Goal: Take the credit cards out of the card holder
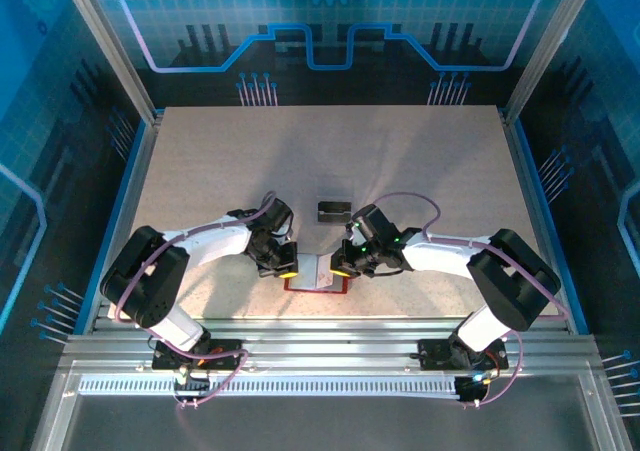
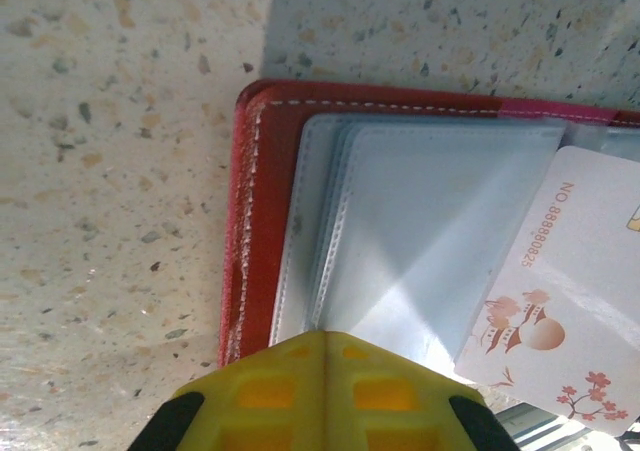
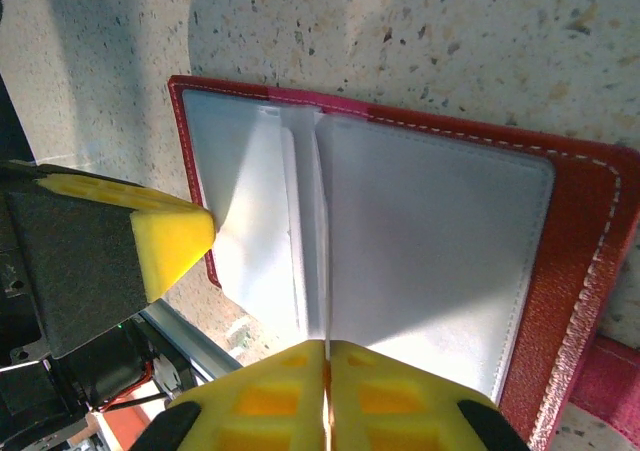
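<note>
Right gripper point(image 3: 326, 396): jaws together, pinching white printed card | left gripper point(image 2: 322, 391): jaws together, touching pockets

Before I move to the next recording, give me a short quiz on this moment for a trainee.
1. True or false: the dark-red folding card holder lies closed on the speckled table.
2. Where is the dark rectangular card? A) tucked in a pocket of the holder; B) flat on the table beyond the holder; C) pinched by the right arm.
3. Short answer: are the left arm's yellow fingers and the right arm's yellow fingers open or shut?

Key: 1 false, it lies open; 2 B; 3 both shut.
</note>
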### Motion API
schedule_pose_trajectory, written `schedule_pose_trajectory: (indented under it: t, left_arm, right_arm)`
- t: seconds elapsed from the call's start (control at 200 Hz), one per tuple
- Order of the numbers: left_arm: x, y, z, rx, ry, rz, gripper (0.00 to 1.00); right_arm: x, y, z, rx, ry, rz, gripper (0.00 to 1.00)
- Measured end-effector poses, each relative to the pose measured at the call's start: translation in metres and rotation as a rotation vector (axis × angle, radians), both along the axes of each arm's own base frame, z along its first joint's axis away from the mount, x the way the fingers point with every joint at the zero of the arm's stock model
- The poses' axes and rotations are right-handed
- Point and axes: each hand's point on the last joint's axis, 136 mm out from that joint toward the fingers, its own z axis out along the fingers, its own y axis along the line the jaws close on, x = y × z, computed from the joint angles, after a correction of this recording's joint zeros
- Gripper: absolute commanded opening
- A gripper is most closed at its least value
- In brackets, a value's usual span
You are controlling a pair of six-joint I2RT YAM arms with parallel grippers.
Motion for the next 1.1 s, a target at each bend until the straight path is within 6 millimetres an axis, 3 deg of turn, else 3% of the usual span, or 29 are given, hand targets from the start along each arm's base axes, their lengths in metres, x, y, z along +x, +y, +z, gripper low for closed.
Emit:
schedule_pose_trajectory:
  t: [0.275,0.545,0.86,1.101]
  left_arm:
    - [-0.003,0.002,0.011,0.001,-0.009,0.001,0.07]
    - [0.007,-0.003,0.03,-0.03,-0.061,0.002,0.07]
    - [0.009,-0.001,0.034,-0.04,-0.077,0.014,0.07]
    - [0.011,0.009,0.033,-0.046,-0.086,0.057,0.07]
  right_arm:
    - [0.0,0.0,0.006,0.007,-0.012,-0.001,0.03]
    - [0.0,-0.006,0.018,-0.044,-0.066,0.06,0.0]
    - [0.017,-0.002,0.077,-0.151,-0.337,0.385,0.0]
    - [0.012,-0.015,0.087,-0.316,-0.496,0.72,0.0]
